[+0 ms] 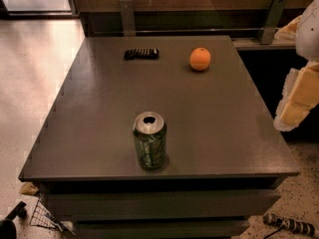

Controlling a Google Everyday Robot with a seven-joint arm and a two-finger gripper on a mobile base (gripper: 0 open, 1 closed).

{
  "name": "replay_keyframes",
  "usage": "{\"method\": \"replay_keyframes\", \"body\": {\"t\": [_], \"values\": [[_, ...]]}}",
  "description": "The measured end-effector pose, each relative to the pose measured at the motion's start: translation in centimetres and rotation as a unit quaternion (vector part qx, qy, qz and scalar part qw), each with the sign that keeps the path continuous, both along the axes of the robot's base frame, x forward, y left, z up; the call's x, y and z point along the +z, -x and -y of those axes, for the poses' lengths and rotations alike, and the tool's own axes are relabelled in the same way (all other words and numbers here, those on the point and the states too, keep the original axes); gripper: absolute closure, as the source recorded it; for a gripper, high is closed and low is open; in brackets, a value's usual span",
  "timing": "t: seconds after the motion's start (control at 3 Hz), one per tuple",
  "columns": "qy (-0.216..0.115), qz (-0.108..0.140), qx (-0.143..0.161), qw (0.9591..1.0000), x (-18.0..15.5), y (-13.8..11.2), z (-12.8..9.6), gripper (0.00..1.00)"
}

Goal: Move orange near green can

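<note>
The gripper (298,99) was found at the right edge of the view, held off the right side of the table (224,128) and touching nothing; whether it was released or clenched could not be told, and nothing was seen held in it. The orange (200,59) was recorded on the far part of the table, right of centre, resting on the bare surface. From the gripper it lay to the left and further back, so a reach across the table's right edge and inward was judged necessary for the coming move. Being round, the fruit presented no long axis, and approach from any side was judged equally workable. Only one arm was fitted, so no choice of side arose. The orange was noted as small, bright and smooth, with a dark dimple on top, and about as wide as the can. The green can (149,139) stood upright near the front edge, well apart from the orange. A black remote (141,54) lay flat on the far part, left of the orange.
</note>
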State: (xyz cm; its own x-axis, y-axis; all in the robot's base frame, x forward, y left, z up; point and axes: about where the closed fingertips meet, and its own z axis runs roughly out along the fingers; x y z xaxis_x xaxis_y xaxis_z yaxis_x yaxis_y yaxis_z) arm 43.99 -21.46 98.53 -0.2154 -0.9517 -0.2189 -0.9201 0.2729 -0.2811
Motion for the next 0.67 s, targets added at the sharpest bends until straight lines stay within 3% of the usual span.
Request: {"method": "replay_keyframes", "body": {"t": [0.33, 0.67], "values": [[-0.025, 0.022, -0.004, 0.9994, -0.1, -2.4, 0.5, 0.0], [-0.08, 0.066, -0.017, 0.9945, 0.1, -7.4, 1.3, 0.0]]}}
